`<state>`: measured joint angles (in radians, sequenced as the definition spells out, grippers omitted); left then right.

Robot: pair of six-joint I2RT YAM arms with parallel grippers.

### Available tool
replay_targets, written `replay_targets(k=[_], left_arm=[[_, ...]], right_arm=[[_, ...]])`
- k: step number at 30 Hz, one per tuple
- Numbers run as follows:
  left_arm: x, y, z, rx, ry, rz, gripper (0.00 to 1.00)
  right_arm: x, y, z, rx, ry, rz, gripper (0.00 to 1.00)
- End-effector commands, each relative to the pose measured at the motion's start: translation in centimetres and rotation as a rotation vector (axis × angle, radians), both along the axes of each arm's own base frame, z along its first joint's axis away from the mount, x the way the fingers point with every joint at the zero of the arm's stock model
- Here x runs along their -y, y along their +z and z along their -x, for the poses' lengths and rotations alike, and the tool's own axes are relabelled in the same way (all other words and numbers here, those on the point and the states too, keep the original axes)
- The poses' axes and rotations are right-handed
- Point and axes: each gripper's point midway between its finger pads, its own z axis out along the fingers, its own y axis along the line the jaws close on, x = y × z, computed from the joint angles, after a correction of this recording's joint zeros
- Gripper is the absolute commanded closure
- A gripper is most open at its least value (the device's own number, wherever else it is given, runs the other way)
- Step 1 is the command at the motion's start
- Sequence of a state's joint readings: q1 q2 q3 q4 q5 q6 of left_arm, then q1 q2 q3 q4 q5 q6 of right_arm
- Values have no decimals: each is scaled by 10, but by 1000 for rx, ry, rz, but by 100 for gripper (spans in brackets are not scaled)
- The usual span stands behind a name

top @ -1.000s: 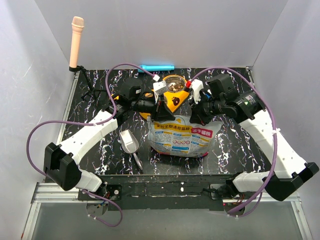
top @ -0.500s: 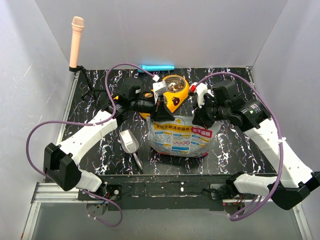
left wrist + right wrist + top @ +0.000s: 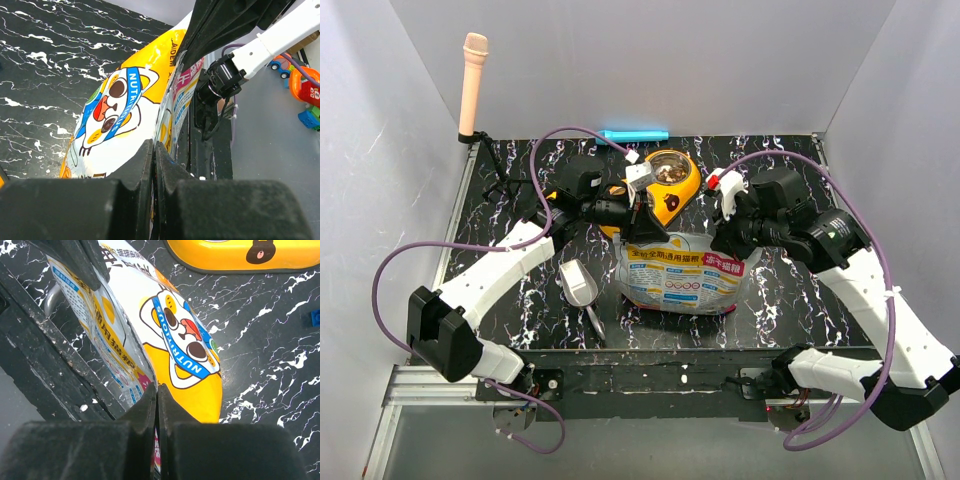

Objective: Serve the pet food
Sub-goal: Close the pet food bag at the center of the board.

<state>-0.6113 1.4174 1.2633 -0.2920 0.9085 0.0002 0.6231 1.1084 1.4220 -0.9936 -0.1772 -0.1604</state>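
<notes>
**Item: pet food point(image 3: 668, 172).** A brown mass in the steel cup of the yellow double bowl point(image 3: 688, 198); single pellets are too small to tell. Any further stock would be inside the bag, hidden.

**Item: foil bag point(image 3: 682, 275).** Sits at table centre, its top edge raised. The bowl is just beside it at 12 o'clock and the scoop point(image 3: 578, 284) lies at its 9 o'clock.

**Left gripper point(image 3: 153, 150).** Fingers pressed together, pinching the bag's top seam at 11 o'clock.

**Right gripper point(image 3: 157, 392).** Fingers likewise pressed together on the seam, at 1 o'clock.

**Hazards, as judged:**
- Uneven pull between the two pinches may slip the foil from one of them, so the bag sags or topples.
- Hard parting may tear past the seam and scatter kibble over the table.
- Dragging the bag toward 12 o'clock may shove the bowl.
</notes>
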Motion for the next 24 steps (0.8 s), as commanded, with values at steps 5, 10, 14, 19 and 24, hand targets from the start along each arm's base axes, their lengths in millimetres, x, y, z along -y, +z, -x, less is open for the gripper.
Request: replay_targets(k=[5,10,14,19,24], left_arm=[[-18,30,-18,87,95,22,100],[-18,30,-19,89,101,22,100],[-18,32,-20,94,101,19,100],[-17,32,-21,94,98,16,100],[-17,32,-21,88,99,15,100]], right_arm=[[48,-18,6,-14,-126,175,99],[59,-18,7,18,-164,192,78],[65,-25,13,13,-161,209,96],[71,-25,12,15,-187,230,99],[61,-14,11,25,-164,176,72]])
